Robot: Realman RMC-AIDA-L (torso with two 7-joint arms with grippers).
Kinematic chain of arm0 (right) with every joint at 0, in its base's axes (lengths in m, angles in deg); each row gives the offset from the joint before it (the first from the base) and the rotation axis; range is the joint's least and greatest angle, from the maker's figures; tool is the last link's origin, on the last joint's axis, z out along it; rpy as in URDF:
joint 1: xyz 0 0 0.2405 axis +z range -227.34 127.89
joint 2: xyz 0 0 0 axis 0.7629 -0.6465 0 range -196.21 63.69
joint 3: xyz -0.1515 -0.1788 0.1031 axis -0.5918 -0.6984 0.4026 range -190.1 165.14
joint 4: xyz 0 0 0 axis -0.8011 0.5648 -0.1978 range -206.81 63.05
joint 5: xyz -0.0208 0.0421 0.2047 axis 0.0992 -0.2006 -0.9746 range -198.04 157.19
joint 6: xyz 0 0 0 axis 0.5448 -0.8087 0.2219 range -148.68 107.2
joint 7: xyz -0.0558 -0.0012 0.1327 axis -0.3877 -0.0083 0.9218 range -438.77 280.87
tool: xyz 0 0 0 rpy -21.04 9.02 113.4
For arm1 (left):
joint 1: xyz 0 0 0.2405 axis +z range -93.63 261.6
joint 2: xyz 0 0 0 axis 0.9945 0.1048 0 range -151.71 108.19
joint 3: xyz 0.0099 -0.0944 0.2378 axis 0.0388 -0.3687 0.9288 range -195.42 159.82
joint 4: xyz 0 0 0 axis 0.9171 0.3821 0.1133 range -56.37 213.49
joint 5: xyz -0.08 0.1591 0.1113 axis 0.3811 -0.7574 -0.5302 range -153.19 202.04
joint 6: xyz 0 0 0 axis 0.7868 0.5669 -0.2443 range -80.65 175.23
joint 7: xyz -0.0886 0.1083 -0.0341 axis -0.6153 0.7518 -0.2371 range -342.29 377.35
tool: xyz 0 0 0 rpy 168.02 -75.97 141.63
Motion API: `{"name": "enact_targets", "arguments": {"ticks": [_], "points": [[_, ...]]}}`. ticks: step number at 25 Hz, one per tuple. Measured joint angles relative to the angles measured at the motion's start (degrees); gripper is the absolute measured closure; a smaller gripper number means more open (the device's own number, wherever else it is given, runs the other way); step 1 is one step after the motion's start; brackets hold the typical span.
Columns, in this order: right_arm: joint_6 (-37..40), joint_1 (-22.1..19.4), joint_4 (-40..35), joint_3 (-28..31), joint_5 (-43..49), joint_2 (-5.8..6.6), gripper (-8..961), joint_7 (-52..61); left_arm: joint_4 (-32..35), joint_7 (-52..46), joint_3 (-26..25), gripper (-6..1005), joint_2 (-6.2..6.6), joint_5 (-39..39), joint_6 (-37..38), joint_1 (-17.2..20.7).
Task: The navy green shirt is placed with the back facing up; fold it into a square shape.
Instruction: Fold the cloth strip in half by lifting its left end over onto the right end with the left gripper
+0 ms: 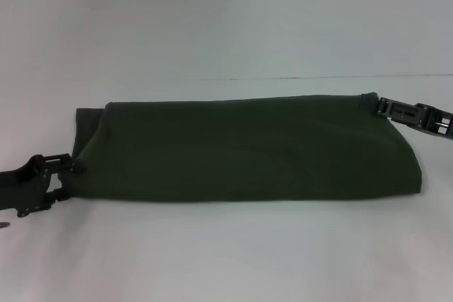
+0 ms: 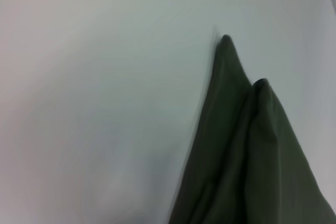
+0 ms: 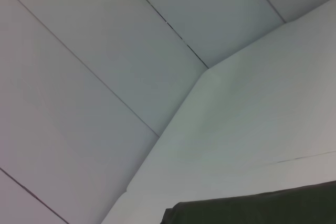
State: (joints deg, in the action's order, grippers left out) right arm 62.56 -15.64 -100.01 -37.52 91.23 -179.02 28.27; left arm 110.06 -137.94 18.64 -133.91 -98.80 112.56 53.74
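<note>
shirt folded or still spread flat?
Folded. The navy green shirt is a long doubled band, left gripper and right gripper at opposite ends.

I see a dark olive-green cotton shirt [image 1: 248, 150], matt and soft-looking. From 9 and 3 o'clock, hard black grippers meet it; beneath lies a smooth, matt white tabletop [image 1: 226, 252].

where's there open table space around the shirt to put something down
Bare table runs wide in front of the navy green shirt and behind it. It is crowded at the shirt's ends: left gripper at one corner, right gripper at another.
</note>
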Motion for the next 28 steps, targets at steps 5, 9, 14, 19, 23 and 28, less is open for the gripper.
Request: {"name": "enact_targets", "arguments": {"ticks": [5, 9, 14, 19, 23, 28], "points": [[0.0, 0.0, 0.0, 0.0, 0.0, 0.0, 129, 0.0, 0.5, 0.3, 0.3, 322, 0.06, 0.0, 0.2, -0.1], [-0.3, 0.1, 0.0, 0.0, 0.0, 0.0, 128, 0.1, 0.3, 0.3, 0.4, 322, -0.3, 0.0, 0.9, 0.6], [-0.4, 0.4, 0.0, 0.0, 0.0, 0.06, 129, 0.1, 0.2, 0.3, 0.5, 322, -0.48, -0.1, 2.0, 1.8], [-0.5, 0.5, 0.0, 0.0, 0.0, 0.17, 128, 0.1, 0.2, 0.3, 0.4, 322, -0.52, -0.1, 2.4, 2.3], [-0.6, 0.6, 0.0, 0.0, 0.0, 0.18, 128, 0.1, 0.2, 0.3, 0.4, 323, -0.9, -0.1, 2.0, 1.7], [-0.9, 0.7, 0.0, 0.0, -0.1, 0.18, 128, 0.1, -0.1, 0.6, 0.5, 323, -1.42, -0.2, 1.4, 0.3]]}}
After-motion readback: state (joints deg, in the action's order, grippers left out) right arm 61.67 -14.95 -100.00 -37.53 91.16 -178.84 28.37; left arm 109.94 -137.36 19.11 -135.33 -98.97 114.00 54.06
